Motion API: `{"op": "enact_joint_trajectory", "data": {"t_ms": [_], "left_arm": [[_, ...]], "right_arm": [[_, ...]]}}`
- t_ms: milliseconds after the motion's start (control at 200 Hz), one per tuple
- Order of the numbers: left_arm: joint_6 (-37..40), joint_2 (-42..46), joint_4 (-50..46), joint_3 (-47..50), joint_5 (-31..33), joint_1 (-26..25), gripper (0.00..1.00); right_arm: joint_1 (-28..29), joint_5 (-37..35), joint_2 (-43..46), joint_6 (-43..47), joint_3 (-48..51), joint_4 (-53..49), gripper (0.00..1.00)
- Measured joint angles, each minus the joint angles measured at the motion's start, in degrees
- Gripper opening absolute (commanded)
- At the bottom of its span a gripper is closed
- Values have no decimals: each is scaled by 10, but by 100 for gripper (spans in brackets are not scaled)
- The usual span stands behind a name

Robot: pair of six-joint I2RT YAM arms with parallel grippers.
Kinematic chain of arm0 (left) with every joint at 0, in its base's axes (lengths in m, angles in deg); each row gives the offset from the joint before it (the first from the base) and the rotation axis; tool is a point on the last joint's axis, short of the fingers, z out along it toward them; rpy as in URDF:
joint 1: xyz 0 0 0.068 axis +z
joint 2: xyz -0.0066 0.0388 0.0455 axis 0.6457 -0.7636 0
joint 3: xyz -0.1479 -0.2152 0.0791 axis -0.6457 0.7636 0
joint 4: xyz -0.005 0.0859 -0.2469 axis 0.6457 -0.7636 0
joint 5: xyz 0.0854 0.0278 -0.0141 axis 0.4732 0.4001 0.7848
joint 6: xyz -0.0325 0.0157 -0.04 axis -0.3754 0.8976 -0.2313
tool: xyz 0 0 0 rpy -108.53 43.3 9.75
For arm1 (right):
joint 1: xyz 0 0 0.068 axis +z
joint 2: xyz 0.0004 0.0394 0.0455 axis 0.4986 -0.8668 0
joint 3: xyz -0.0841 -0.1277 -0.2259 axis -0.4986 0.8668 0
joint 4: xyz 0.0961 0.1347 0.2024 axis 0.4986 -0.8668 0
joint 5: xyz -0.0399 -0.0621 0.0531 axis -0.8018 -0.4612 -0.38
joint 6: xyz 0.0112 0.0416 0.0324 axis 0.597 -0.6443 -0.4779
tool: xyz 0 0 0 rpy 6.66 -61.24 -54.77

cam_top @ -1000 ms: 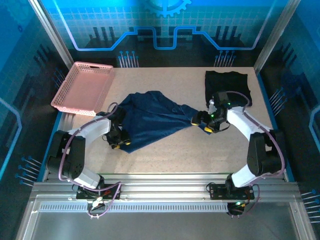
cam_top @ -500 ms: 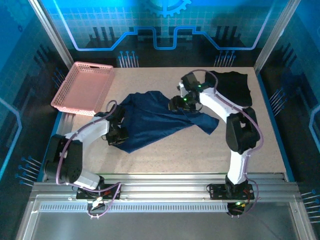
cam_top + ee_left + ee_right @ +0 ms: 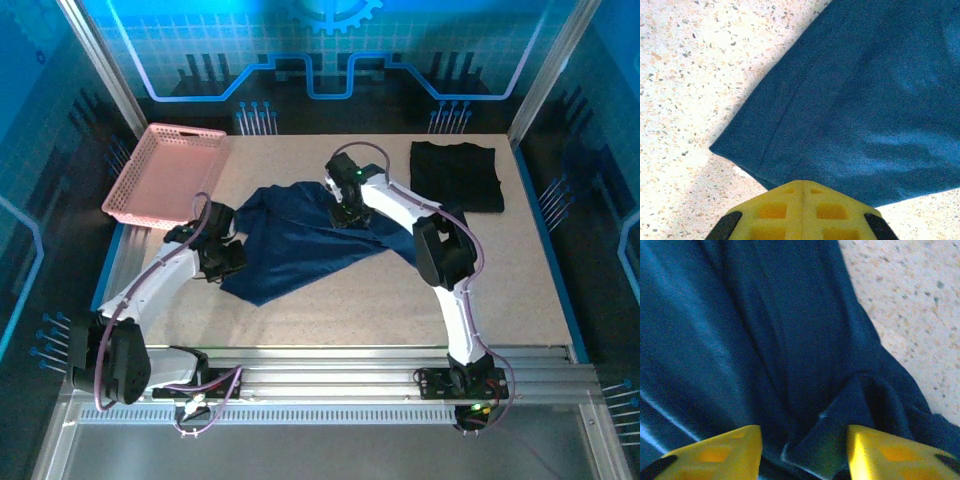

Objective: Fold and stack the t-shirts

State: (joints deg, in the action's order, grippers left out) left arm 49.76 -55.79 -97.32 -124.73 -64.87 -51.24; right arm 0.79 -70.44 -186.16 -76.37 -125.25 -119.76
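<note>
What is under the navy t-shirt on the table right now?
The navy t-shirt lies crumpled on the speckled table, and bare tabletop shows all around its edges. The area directly beneath the cloth is covered, so I cannot tell whether anything else is under it.

From my station the top view looked evenly lit from overhead, with a blue glow off the back wall [image 3: 330, 60] and only soft, short shadows on the table [image 3: 330, 310]. The left wrist view ran hot: the speckled tabletop bleached nearly white (glare, I reckoned), while the navy t-shirt [image 3: 865, 100] kept a faint sheen. The right wrist picture was dimmer and soft, and the right gripper [image 3: 802, 450] showed its yellow fingers [image 3: 715, 452] blurred at the bottom edge.
</note>
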Motion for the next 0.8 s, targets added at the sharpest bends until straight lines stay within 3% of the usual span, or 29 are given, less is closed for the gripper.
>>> {"op": "enact_joint_trajectory", "data": {"t_ms": [85,140,245,420,525,585,690,730,800], "left_arm": [[-1,0,1,12,0,0,45],[-7,0,6,21,0,0,57],[-13,-11,14,35,0,0,64],[-15,-51,44,62,0,0,70],[-16,-82,68,71,6,0,70],[-19,-105,84,72,12,0,62],[-28,-142,97,59,24,0,59],[-30,-151,103,49,26,0,53],[-31,-172,115,31,32,0,32]], "right_arm": [[0,-23,-10,8,-12,-12,19],[0,-35,-13,0,-15,-14,14],[0,-51,-11,-9,-14,-11,7],[-6,-49,28,-32,-8,3,7],[-23,-34,52,-49,-32,-1,7],[-38,-23,54,-57,-61,-3,7],[-68,-11,54,-65,-99,-6,9],[-82,-3,51,-68,-115,-13,11],[-105,12,33,-69,-161,-34,13]]}}
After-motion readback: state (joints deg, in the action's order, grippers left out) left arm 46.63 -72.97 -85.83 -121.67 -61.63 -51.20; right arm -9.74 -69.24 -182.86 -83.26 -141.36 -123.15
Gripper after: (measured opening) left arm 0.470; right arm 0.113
